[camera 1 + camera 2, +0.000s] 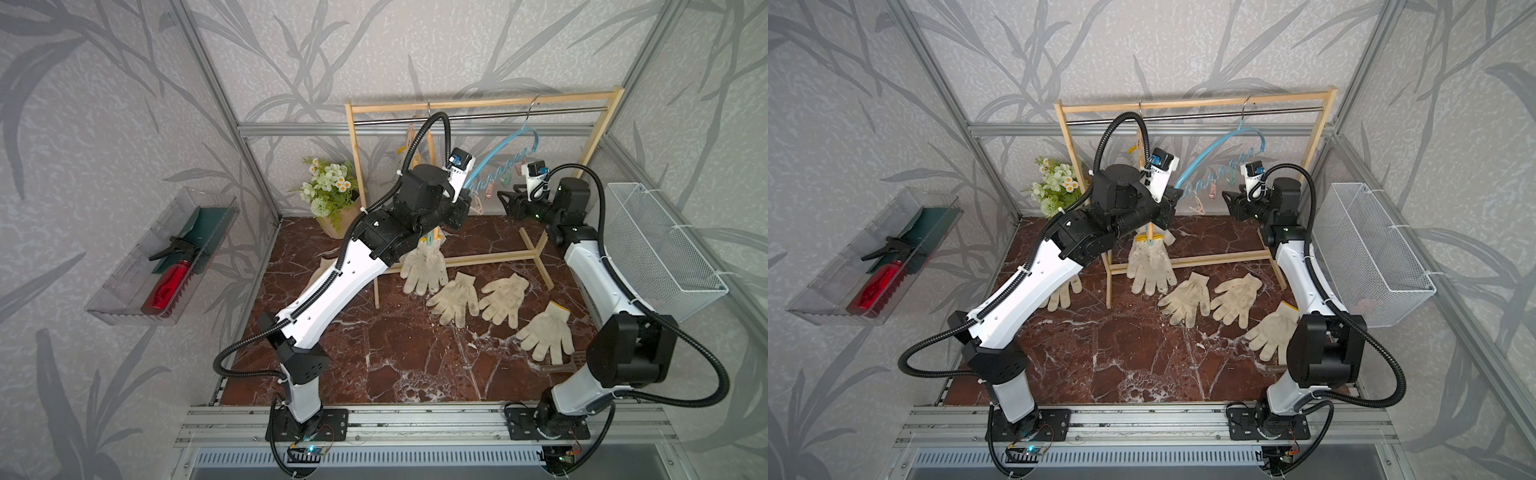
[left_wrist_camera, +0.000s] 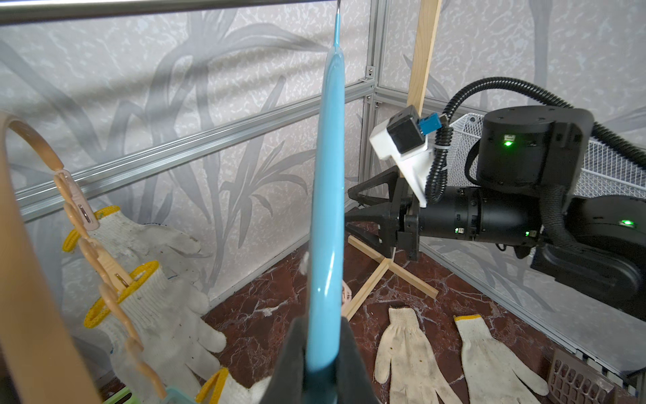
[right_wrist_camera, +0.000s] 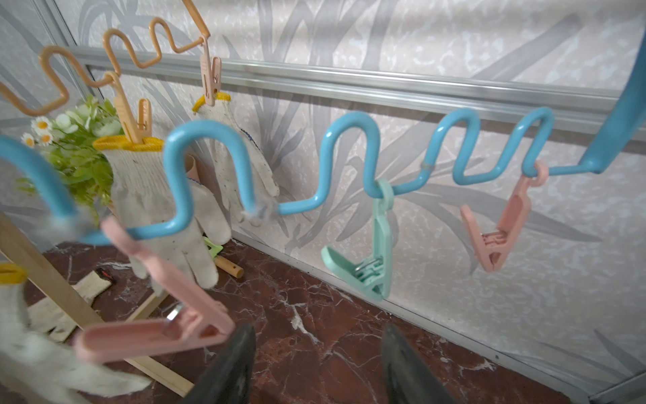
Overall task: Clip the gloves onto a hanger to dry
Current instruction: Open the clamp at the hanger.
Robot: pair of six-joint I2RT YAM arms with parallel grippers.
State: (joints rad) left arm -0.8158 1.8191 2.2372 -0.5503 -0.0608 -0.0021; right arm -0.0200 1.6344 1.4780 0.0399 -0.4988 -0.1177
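- Currently my left pincer [image 2: 322, 356] pinches the blue hanger [image 2: 328, 210], holding it ready for clipping.
- My right pincer [image 3: 318, 363] stands spread, empty (pink clip [image 3: 153, 328] just beside).
- Loose gloves [image 1: 505, 299] lie toward the surface's right edge; next, I judge, my right pincer closes on the blue hanger.

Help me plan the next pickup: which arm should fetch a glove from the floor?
Likely right. The left pincer is shut on the blue hanger, steadying it; the right pincer is open and empty, and loose gloves lie on its side of the floor.
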